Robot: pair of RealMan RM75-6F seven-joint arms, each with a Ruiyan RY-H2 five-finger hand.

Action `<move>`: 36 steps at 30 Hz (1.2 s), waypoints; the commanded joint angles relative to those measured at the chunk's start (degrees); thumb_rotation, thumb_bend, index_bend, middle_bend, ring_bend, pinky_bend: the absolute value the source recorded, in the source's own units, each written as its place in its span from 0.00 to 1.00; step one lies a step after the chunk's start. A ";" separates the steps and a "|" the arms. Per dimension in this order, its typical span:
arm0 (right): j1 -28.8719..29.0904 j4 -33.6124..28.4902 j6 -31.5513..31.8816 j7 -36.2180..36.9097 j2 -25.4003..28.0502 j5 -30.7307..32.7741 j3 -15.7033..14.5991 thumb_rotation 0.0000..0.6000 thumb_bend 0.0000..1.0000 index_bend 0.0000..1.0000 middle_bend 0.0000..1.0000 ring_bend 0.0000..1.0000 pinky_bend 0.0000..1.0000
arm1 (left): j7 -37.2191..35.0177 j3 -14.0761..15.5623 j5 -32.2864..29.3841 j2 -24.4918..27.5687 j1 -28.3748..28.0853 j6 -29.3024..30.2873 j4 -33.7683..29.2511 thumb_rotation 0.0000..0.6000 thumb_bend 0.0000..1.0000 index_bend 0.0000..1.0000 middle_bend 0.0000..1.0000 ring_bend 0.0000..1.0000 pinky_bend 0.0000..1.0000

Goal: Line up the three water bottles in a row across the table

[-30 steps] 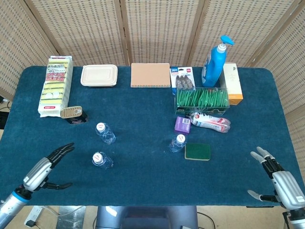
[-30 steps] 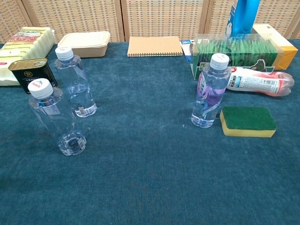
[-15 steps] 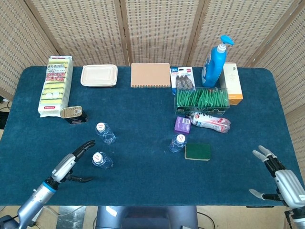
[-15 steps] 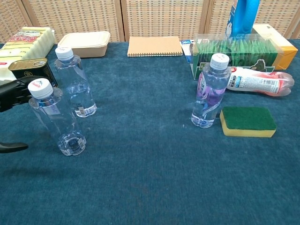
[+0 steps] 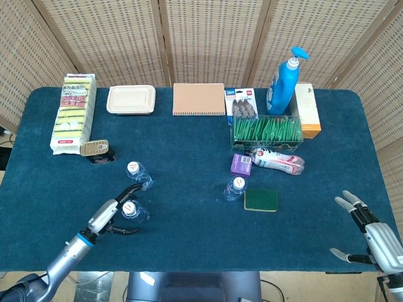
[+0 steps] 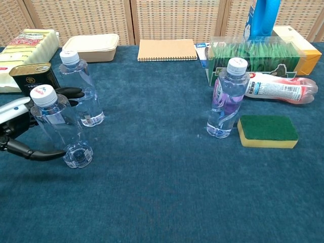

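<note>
Three water bottles upright on the blue desk point(image 5: 189, 157). Near-left bottle point(image 6: 61, 129) between the spread fingers point(image 6: 71, 92) of the left hand point(image 5: 113, 214): upper fingers reaching behind the shoulder under its white cap, thumb curving low beside the base. Contact not certain from either view; no firm grip visible, fingers wide apart around the bottle. Second bottle point(image 6: 81, 91) just behind and slightly right of the first, close to the upper fingertips. Third bottle point(image 6: 226, 98) well apart to the right, just beside a green-and-yellow sponge point(image 6: 268, 130). Black-and-gold tin point(image 6: 34, 76) behind the left hand. Right hand point(image 5: 378, 242) at the near right desk edge, fingers apart, holding nothing, far from all three bottles; seen only in the head view.
</note>
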 commanded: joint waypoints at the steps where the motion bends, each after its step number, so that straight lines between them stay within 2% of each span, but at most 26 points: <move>1: -0.07 0.09 0.05 0.25 0.05 -0.06 0.05 1.00 0.00 0.10 0.02 0.00 0.18 | 1.35 -0.99 -1.67 -1.55 0.06 -0.07 0.21 1.00 0.27 0.10 0.17 0.15 0.34; 3: -0.13 0.16 0.08 0.43 0.06 -0.10 0.09 1.00 0.00 0.10 0.02 0.00 0.18 | 2.29 -1.48 -2.55 -2.30 0.11 -0.04 -0.16 1.00 0.30 0.29 0.34 0.29 0.44; 5: -0.15 0.17 0.12 0.66 0.11 -0.13 0.15 1.00 0.00 0.10 0.02 0.00 0.18 | 3.58 -1.57 -2.88 -2.79 0.09 -0.10 -0.42 1.00 0.32 0.41 0.43 0.37 0.49; 9: -0.32 0.26 0.27 0.97 0.27 -0.10 0.22 1.00 0.00 0.10 0.02 0.00 0.18 | 4.97 -1.23 -2.96 -2.96 -0.19 -0.24 -1.85 1.00 0.32 0.50 0.50 0.42 0.52; 16: -0.51 0.52 0.45 1.45 0.35 -0.15 0.39 1.00 0.00 0.10 0.02 0.00 0.18 | 5.96 -2.12 -3.26 -3.92 -0.04 2.33 -2.74 1.00 0.33 0.52 0.51 0.43 0.52; 22: -0.63 0.34 0.58 1.69 0.51 -0.49 0.36 1.00 0.00 0.10 0.02 0.00 0.18 | 9.14 -6.48 -3.93 -7.39 -2.51 3.99 -4.05 1.00 0.31 0.52 0.51 0.43 0.52; 30: -0.91 0.76 1.15 3.16 0.90 -0.45 0.51 1.00 0.00 0.10 0.02 0.00 0.18 | 15.10 -13.41 -7.44 -13.95 -10.08 -2.28 -4.25 1.00 0.30 0.52 0.51 0.43 0.52; 36: -0.97 0.99 1.58 4.50 1.26 -0.40 0.73 1.00 0.00 0.10 0.02 0.00 0.18 | 17.99 -17.03 -10.62 -18.68 -14.64 -6.83 -0.27 1.00 0.30 0.52 0.51 0.43 0.52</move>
